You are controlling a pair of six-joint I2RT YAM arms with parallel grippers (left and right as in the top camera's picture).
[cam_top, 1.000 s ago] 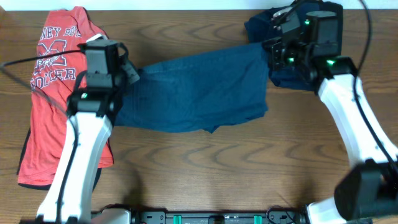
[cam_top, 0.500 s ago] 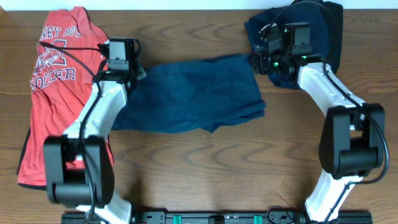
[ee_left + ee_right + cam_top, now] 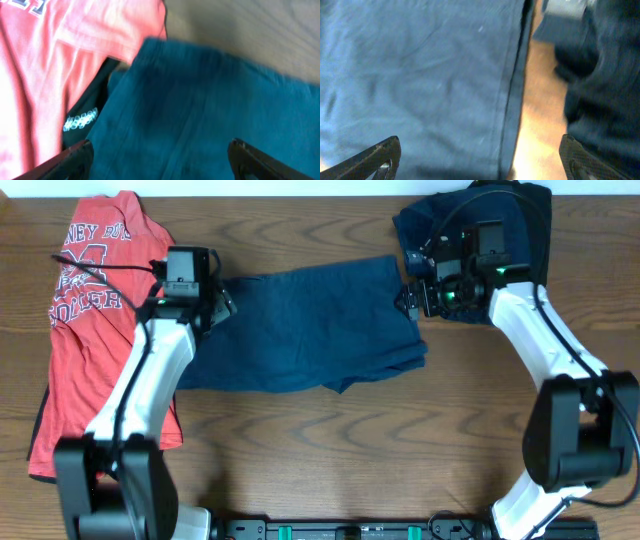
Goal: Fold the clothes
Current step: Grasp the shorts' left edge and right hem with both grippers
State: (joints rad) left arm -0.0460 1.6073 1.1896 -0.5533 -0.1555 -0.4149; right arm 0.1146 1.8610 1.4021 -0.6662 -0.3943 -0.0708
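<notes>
Since a moment ago my left gripper (image 3: 224, 306) and right gripper (image 3: 409, 301) have shifted beside the shorts (image 3: 310, 325) spread between them, both open and empty, so folding looks unstarted.

The red T-shirt (image 3: 90, 370) bears white lettering, partly hidden, seemingly "NEY BO" above "OLLEG".

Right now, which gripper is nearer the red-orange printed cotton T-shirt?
Left. The left gripper is over the dark blue fabric shorts' left edge, right beside the T-shirt; the right gripper is over the shorts' opposite edge, far from it.
</notes>
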